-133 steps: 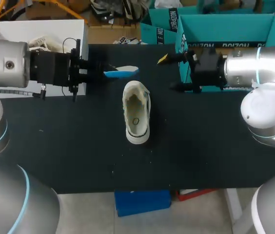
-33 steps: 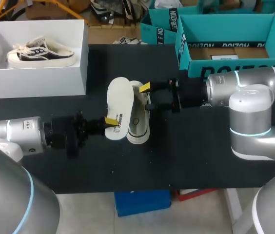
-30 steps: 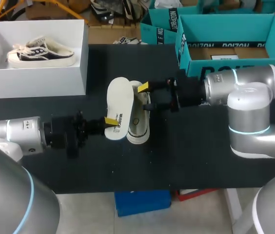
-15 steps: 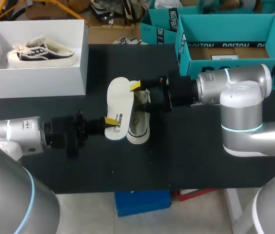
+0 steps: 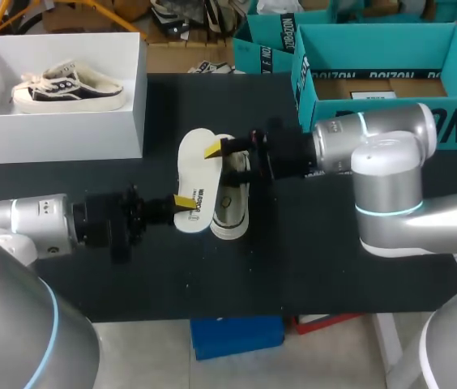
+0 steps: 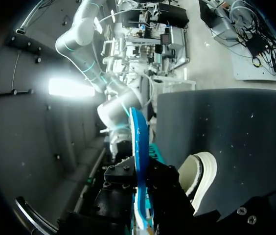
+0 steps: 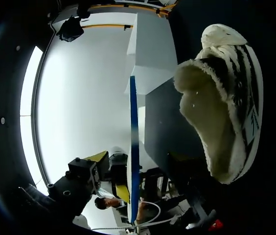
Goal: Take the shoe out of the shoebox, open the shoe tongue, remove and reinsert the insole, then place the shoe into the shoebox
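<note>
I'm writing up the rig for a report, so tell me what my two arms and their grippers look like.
The left arm and right arm are smooth silver-grey cylinders with rounded joints, ringed by thin light-blue bands. Each ends in a black wrist block. The left gripper and right gripper have black fingers with bright yellow tips.

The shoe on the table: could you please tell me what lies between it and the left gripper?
The insole, clamped by the left gripper, fills that gap beside the shoe, as the head view shows.
</note>
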Controlling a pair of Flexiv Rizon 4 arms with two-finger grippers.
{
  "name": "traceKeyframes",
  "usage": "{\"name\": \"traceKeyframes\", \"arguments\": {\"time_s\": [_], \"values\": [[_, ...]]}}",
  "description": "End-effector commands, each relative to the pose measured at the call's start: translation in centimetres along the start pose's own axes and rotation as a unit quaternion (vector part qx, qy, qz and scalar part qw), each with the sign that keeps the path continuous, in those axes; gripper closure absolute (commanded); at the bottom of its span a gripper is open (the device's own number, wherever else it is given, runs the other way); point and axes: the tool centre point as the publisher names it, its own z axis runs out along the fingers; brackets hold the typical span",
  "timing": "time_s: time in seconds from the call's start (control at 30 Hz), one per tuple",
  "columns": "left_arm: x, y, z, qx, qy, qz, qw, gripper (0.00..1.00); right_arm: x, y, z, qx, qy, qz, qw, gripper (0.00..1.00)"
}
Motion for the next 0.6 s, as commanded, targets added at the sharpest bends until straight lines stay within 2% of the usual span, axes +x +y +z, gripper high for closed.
{"name": "traceKeyframes", "arguments": {"time_s": [0.03,0.4,0.43,0.47,0.6], "values": [[0.0,-0.2,0.1,-0.003,0.002,0.001,1.0,1.0,0.0,-0.1,0.5,-0.003,-0.002,0.0,1.0,1.0],[-0.1,-0.4,0.0,-0.005,0.011,-0.001,1.0,1.0,0.0,-0.1,0.5,-0.003,-0.002,0.0,1.0,1.0],[-0.1,-0.5,0.0,-0.019,0.019,-0.008,1.0,0.75,0.0,-0.1,0.5,-0.003,-0.002,0.0,1.0,1.0],[-0.3,-0.6,-0.3,-0.025,0.021,-0.024,0.999,0.0,0.0,-0.1,0.5,-0.003,-0.002,0.0,1.0,1.0],[-1.4,-1.2,-1.8,-0.04,0.058,-0.04,0.997,0.0,0.0,-0.1,0.5,-0.003,-0.002,0.0,1.0,1.0]]}}
